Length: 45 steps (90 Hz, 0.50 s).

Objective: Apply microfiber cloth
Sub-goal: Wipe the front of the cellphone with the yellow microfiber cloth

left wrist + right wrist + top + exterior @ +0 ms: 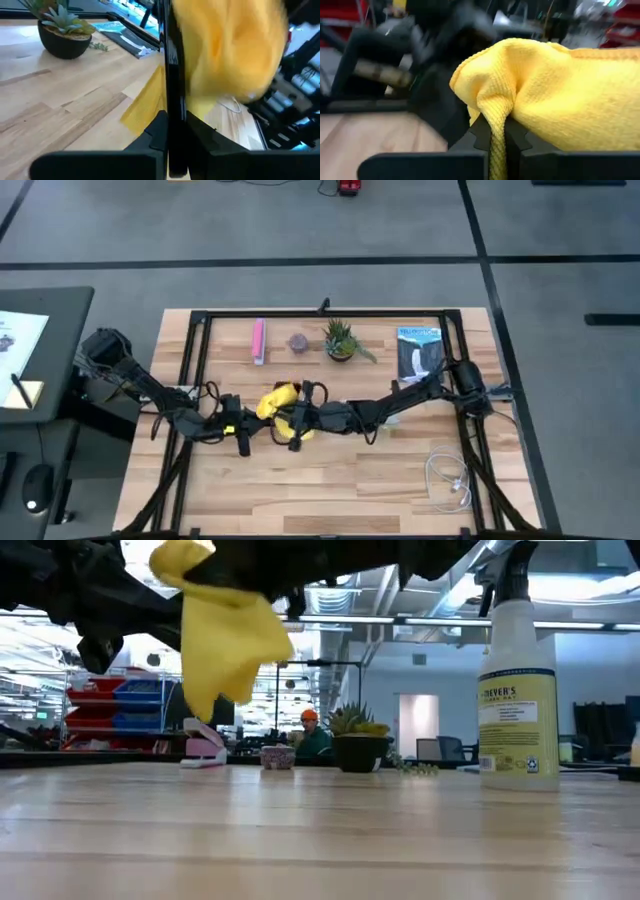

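The yellow microfiber cloth is bunched up in mid-air above the table's middle and hangs well clear of the wood in the low view. My right gripper, coming from the table's right, is shut on it. My left gripper, coming from the left, is shut on a thin black phone, seen edge-on. The cloth bulges next to one face of the phone. The two grippers stand close together. My left gripper pinches the phone's lower part between its two fingers, one on each flat face. The phone stands on edge, pointing away from the gripper, clear of the table. My right gripper pinches a gathered fold of the cloth between its two fingers, several layers thick. The rest of the cloth billows out ahead of the fingers and hangs slack, clear of the table.
Along the far edge stand a pink bar, a small jar, a potted plant and a blue packet. A spray bottle stands to the right. A white cable lies near the right front.
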Motion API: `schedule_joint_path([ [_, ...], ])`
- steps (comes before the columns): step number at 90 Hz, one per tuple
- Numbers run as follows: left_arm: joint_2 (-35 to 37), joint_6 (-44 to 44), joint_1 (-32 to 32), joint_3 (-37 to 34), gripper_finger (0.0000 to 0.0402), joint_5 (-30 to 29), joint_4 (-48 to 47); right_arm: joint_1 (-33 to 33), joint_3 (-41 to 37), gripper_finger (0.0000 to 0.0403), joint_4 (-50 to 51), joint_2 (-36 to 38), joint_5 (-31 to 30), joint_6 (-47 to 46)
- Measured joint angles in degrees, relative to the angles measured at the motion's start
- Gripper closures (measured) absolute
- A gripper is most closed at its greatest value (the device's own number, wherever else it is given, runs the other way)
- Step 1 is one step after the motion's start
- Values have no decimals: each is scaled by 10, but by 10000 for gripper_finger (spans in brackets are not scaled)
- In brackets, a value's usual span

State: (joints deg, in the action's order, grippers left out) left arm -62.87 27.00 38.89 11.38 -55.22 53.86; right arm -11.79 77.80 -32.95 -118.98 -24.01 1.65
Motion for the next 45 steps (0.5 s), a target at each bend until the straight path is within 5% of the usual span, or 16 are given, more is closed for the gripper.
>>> schedule_joint_path([
  [17,-1,-7,0,-1,386,0,6,-5,1,403,36,-2,23,1],
  [45,1,-3,2,1,386,-16,15,-6,-1,403,28,27,-107,77],
])
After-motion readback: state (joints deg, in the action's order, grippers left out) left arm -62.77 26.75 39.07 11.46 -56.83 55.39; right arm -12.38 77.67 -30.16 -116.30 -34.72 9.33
